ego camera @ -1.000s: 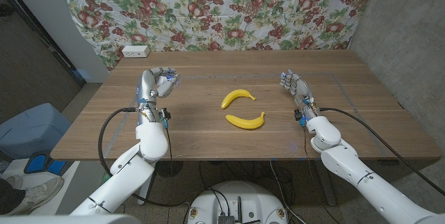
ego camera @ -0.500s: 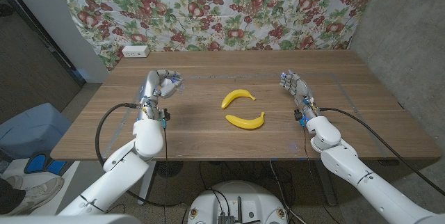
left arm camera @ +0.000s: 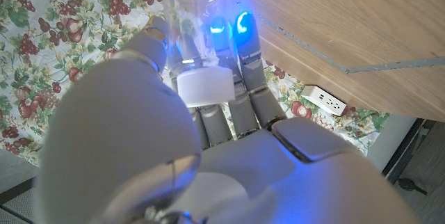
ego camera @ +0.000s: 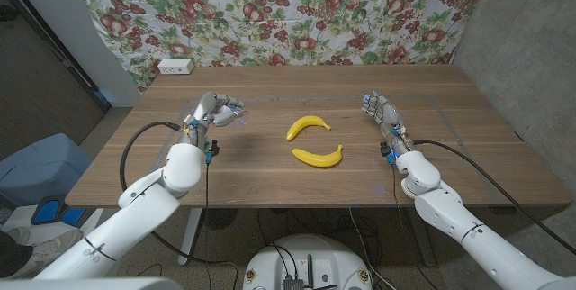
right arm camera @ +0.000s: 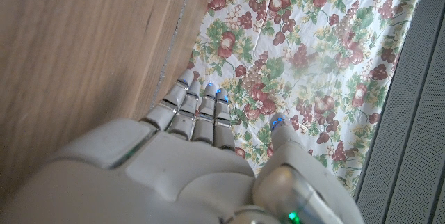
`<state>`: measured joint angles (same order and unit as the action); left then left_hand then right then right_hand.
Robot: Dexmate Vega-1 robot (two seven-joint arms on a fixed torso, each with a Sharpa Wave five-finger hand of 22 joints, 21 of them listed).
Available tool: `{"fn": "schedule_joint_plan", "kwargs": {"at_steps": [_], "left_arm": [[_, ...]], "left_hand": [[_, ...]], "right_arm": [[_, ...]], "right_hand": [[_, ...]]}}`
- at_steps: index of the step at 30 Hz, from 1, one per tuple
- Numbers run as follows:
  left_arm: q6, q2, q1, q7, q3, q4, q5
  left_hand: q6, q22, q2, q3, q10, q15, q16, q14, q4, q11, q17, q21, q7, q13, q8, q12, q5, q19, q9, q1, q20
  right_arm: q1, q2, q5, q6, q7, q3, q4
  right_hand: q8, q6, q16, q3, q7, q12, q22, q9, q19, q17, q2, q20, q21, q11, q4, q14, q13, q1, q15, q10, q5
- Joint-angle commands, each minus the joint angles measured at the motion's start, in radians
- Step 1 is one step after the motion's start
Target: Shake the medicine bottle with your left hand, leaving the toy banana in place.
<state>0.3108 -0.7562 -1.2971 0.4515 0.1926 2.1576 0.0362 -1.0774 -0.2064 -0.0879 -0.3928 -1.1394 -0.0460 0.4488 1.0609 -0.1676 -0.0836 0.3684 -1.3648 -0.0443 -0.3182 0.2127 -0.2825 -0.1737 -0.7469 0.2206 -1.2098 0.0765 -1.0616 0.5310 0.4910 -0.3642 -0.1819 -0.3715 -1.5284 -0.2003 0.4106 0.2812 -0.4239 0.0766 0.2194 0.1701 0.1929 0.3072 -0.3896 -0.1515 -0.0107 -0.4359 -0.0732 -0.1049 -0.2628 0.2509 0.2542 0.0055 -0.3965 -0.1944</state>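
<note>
My left hand (ego camera: 217, 110) is raised over the table's left side and grips the medicine bottle, which is mostly hidden in its fingers in the head view. In the left wrist view the clear bottle (left arm camera: 191, 8) with its white cap (left arm camera: 204, 86) sits clasped in that hand (left arm camera: 132, 140). Two yellow toy bananas lie mid-table, one (ego camera: 308, 125) farther back and one (ego camera: 319, 156) nearer me, both well to the right of the left hand. My right hand (ego camera: 380, 110) stands on its edge at the right, fingers extended, holding nothing; the right wrist view shows its palm (right arm camera: 188, 161).
A white power strip (ego camera: 175, 67) lies past the table's far left corner, also seen as a socket block (left arm camera: 321, 99). A floral cloth (ego camera: 297, 11) hangs behind the table (ego camera: 270, 191). A blue bin (ego camera: 36, 168) stands on the floor at the left.
My left hand has tipped and shifted slightly right with the bottle, while its forearm has swung out to the left. The bananas and the right hand have not moved.
</note>
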Motion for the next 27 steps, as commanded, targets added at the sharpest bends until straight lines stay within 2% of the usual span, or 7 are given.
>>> {"fn": "schedule_joint_plan", "kwargs": {"at_steps": [1,9,19,27], "left_arm": [[0.02,-0.041,0.011,-0.022,0.007,0.005,-0.044],[-0.065,0.036,-0.019,0.15,0.019,-0.025,0.026],[-0.178,0.129,-0.041,0.318,0.035,-0.072,0.12],[-0.212,0.167,-0.048,0.357,0.033,-0.086,0.156]], "left_hand": [[-0.006,-0.001,0.159,-0.009,-0.007,0.282,0.005,0.237,0.0,-0.004,0.145,-0.005,-0.001,-0.003,0.0,0.002,-0.005,0.005,0.004,-0.161,0.128],[-0.007,0.002,0.158,-0.009,-0.008,0.282,0.004,0.238,0.0,-0.003,0.145,-0.009,-0.001,-0.004,0.0,0.002,-0.005,0.006,0.004,-0.16,0.128],[-0.006,0.005,0.158,-0.01,-0.007,0.282,0.004,0.242,0.0,-0.002,0.147,-0.013,-0.002,-0.006,-0.001,0.003,-0.005,0.007,0.004,-0.16,0.128],[-0.006,0.008,0.159,-0.012,-0.007,0.283,-0.002,0.239,-0.001,-0.003,0.143,-0.015,0.0,-0.006,-0.002,0.005,-0.005,0.009,0.004,-0.162,0.129]], "right_arm": [[-0.002,-0.003,0.002,0.003,-0.002,-0.001,-0.002],[0.001,-0.002,0.001,0.002,0.001,-0.002,0.0],[-0.014,0.005,0.006,-0.009,0.005,0.005,-0.006],[-0.026,0.008,0.008,-0.016,0.006,0.01,-0.009]], "right_hand": [[-0.003,0.003,-0.001,0.0,0.005,0.003,0.005,0.003,0.003,-0.001,-0.005,-0.001,0.006,0.0,-0.005,-0.006,0.0,-0.006,-0.003,-0.005,0.004],[-0.002,0.002,-0.001,0.0,0.005,0.003,0.005,0.003,0.004,0.0,-0.006,-0.001,0.008,0.0,-0.005,-0.007,0.0,-0.006,-0.002,-0.005,0.004],[-0.002,0.002,-0.002,-0.001,0.005,0.002,0.006,0.003,0.006,0.0,-0.006,-0.001,0.012,-0.001,-0.005,-0.006,-0.001,-0.006,-0.001,-0.004,0.004],[-0.003,0.003,-0.002,-0.001,0.003,0.003,0.006,0.003,0.006,0.0,-0.006,-0.001,0.014,-0.001,-0.006,-0.007,-0.001,-0.007,-0.003,-0.005,0.004]]}}
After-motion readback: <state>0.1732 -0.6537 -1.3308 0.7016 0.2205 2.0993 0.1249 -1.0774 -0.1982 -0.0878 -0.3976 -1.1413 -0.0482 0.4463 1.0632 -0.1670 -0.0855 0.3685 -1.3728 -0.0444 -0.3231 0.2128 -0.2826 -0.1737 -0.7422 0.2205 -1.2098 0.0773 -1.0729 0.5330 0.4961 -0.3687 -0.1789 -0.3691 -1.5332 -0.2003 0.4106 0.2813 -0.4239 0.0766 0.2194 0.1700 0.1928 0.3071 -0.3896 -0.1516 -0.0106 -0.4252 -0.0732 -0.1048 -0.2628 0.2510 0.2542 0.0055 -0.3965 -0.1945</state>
